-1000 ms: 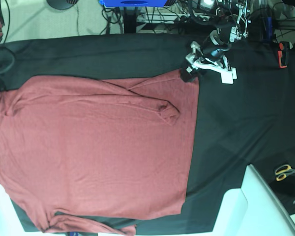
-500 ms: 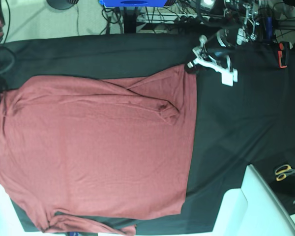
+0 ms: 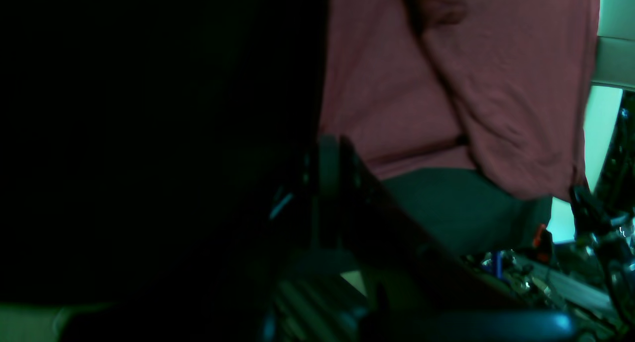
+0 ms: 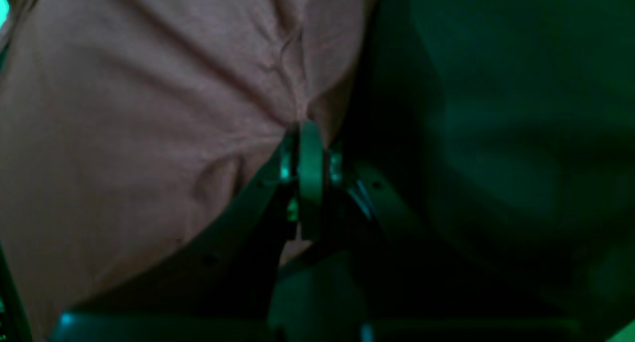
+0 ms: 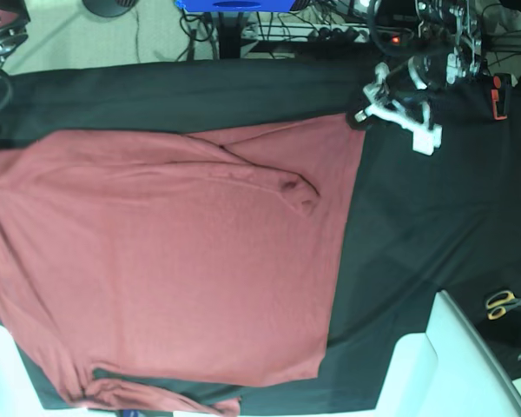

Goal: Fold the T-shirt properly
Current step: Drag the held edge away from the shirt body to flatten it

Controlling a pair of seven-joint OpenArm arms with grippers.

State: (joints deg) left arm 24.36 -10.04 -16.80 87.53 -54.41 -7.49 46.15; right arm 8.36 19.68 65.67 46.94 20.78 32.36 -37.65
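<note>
- The large brick-red long-sleeved shirt of thin knit (image 5: 182,278) spreads from the left edge across the lower middle of the base view, on black cloth (image 5: 425,226).
- The left gripper (image 5: 358,119), upper right, is closed on the shirt's corner; a pull further outward could skew the hem or let the thin knit slip free.
- The right gripper (image 4: 311,128) pinches gathered fabric in its wrist view; if the two arms lift unevenly, the top edge would probably twist.
- One sleeve (image 5: 234,176) lies across the upper body, loose enough to slide or bunch.
- The other sleeve (image 5: 156,396), lower left, could drag underneath and spoil the fold.
</note>
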